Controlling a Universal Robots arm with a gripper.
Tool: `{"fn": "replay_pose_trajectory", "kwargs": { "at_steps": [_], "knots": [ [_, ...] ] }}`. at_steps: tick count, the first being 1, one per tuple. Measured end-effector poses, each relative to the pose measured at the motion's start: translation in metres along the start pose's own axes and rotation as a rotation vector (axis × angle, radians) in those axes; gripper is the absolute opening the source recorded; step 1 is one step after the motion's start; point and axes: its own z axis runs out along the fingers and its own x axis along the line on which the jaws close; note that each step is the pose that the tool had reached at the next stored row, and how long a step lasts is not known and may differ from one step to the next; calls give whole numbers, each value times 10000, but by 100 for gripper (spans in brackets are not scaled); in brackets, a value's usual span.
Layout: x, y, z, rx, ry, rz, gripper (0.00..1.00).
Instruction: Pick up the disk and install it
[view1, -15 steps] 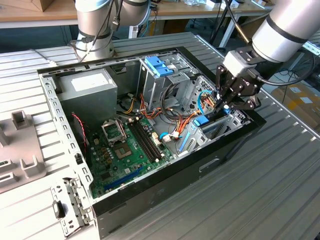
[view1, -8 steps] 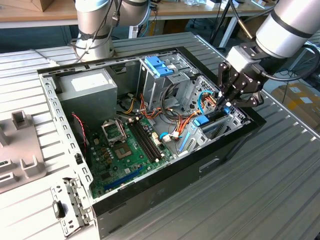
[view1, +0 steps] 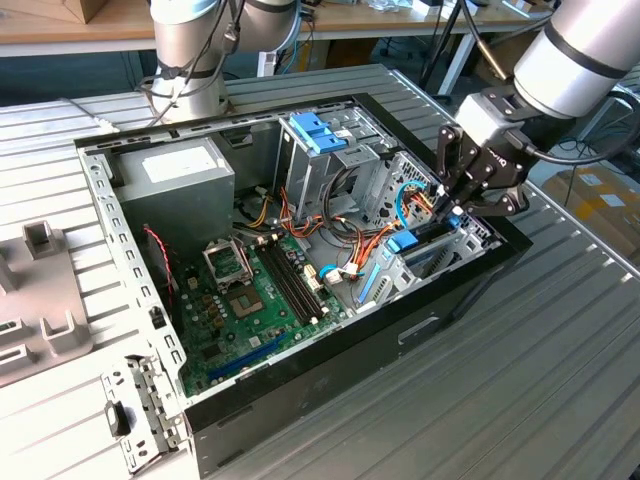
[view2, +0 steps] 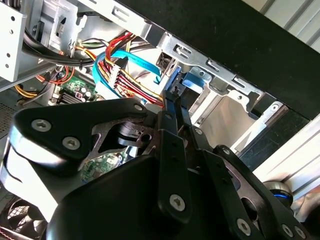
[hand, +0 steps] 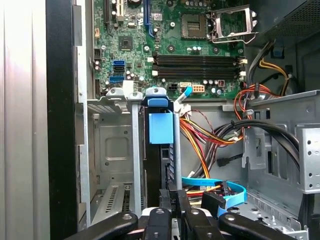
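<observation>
An open computer case lies on its side on a ribbed metal table, and the gripper hangs over the case's corner at the exterior view's right, above the drive bay. In the exterior view the disk stands on edge in that bay, its blue end tab up, just below the black fingers. Whether the fingers touch it cannot be told from there.

The first wrist view looks along the bay: the disk sits upright between two thin metal rails, its light-blue tab toward the motherboard, and its dark body runs back toward the fingertips. The fingers stand close together at the disk's near edge. The second wrist view shows the same fingers narrowed to a slim gap around a thin edge, with the light-blue carrier piece just past them. They look clamped on the disk, though the contact itself is partly hidden by the gripper's own linkage.

Beside the bay, red, yellow and orange wires and flat blue cables crowd in on the side away from the case wall. Farther along the motherboard are the black memory slots and the open processor socket; the grey power supply and a second drive cage with a blue carrier sit at the case's far end.
</observation>
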Motion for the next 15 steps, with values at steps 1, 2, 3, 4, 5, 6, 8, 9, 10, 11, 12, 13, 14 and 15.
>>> {"fn": "replay_pose_trajectory", "kwargs": {
  "at_steps": [1, 2, 3, 4, 5, 6, 8, 9, 10, 11, 12, 13, 14, 15],
  "knots": [
    [2, -1, 7, -13, -2, 2, 17],
    [6, -4, 15, -37, 3, 4, 17],
    [7, -6, 17, -44, 2, 5, 17],
    [9, -8, 20, -51, 1, 6, 17],
    [12, -13, 23, -63, 1, 7, 17],
    [13, -20, 24, -71, 2, 8, 17],
    [15, -29, 25, -75, 1, 8, 17],
    [15, -40, 24, -79, 1, 10, 17],
    [16, -41, 24, -81, 0, 10, 17],
    [17, -41, 26, -81, -1, 11, 17],
    [21, -42, 28, -83, 1, 10, 17],
    [23, -43, 32, -85, 2, 10, 17],
    [25, -43, 39, -88, 6, 10, 17],
    [26, -42, 44, -90, 8, 11, 17]
  ]
}}
